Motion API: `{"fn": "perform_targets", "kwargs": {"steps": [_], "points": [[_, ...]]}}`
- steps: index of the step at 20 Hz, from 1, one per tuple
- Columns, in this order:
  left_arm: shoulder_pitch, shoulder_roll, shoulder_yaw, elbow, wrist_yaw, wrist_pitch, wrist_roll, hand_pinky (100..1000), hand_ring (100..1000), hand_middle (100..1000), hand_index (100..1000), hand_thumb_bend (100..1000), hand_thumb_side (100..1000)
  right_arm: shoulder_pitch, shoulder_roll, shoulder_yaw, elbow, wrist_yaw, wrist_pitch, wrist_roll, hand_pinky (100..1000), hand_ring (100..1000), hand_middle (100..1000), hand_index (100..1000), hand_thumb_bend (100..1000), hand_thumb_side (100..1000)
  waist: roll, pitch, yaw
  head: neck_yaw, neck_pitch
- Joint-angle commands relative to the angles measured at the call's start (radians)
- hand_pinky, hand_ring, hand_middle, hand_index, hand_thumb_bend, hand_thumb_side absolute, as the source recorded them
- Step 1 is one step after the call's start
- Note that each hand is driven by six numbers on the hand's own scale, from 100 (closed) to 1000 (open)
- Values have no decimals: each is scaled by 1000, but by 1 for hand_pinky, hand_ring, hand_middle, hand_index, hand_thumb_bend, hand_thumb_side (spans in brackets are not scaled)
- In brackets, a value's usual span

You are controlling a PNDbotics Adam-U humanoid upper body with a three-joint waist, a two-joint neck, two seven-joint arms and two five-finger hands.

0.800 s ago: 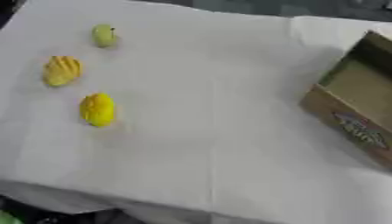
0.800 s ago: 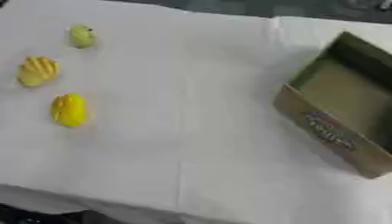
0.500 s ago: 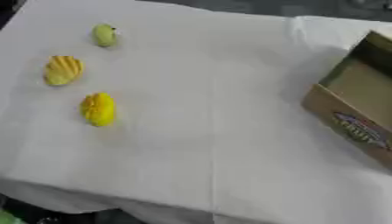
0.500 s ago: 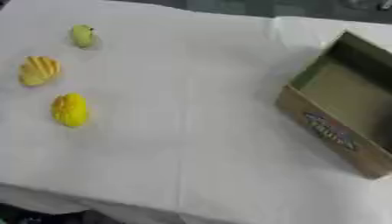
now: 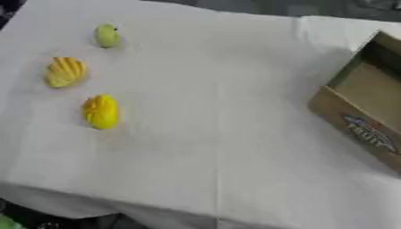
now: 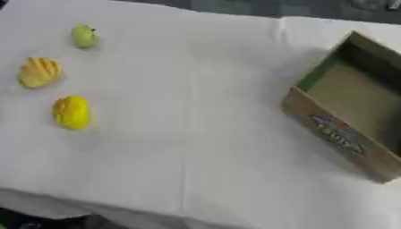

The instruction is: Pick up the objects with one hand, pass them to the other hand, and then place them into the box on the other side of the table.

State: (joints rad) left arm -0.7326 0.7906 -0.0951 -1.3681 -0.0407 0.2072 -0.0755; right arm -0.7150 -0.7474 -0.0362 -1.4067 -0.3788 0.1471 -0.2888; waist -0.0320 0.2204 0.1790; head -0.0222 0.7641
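Three small yellowish fruit-shaped objects are lying at frame left, probably light and rounded, best grasped around their middles; neither hand is showing.

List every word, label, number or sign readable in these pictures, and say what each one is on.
Box, outer side wall: a printed label with pale lettering and a spot of red, reading "FRUIT".
Three yellow and green objects on the cloth: no text visible.
White cloth: no text visible.
Nothing else here can be quoted as it reads.
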Motion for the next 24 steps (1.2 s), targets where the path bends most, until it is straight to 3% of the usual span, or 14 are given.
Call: {"fn": "perform_targets", "kwargs": {"steps": [1, 7, 11, 15, 17, 24], "points": [[-40, 100, -39, -23, -159, 21, -152, 839, 807, 794, 886, 767, 536, -12, -45, -4, -22, 4, 4, 1, 854, 838, 802, 820, 449, 305, 7, -2, -1, -6, 6], [-99, 155, -107, -20, -397, -36, -539, 865, 836, 777, 852, 767, 489, -12, -46, 2, -21, 10, 8, 10, 859, 839, 806, 824, 437, 310, 12, -8, 0, -5, 2], [-131, 148, -125, 4, -471, -77, -705, 858, 804, 748, 839, 779, 454, -11, -47, 5, -21, 12, 8, 15, 859, 838, 804, 823, 438, 311, 11, -10, -2, 0, -4], [-158, 134, -139, 38, -514, -92, -771, 861, 801, 743, 824, 779, 386, -10, -47, 7, -20, 13, 9, 18, 859, 842, 802, 824, 439, 311, 11, -10, -2, 7, -8], [-168, 126, -143, 58, -529, -94, -782, 861, 803, 745, 822, 773, 360, -8, -47, 7, -19, 14, 10, 17, 859, 841, 809, 824, 392, 331, 12, -10, -1, 8, -7], [-200, 80, -159, 149, -578, -60, -731, 853, 793, 733, 807, 746, 291, -3, -45, 9, -15, 18, 11, 20, 859, 841, 808, 824, 376, 341, 8, -7, -1, 11, -7]]}}
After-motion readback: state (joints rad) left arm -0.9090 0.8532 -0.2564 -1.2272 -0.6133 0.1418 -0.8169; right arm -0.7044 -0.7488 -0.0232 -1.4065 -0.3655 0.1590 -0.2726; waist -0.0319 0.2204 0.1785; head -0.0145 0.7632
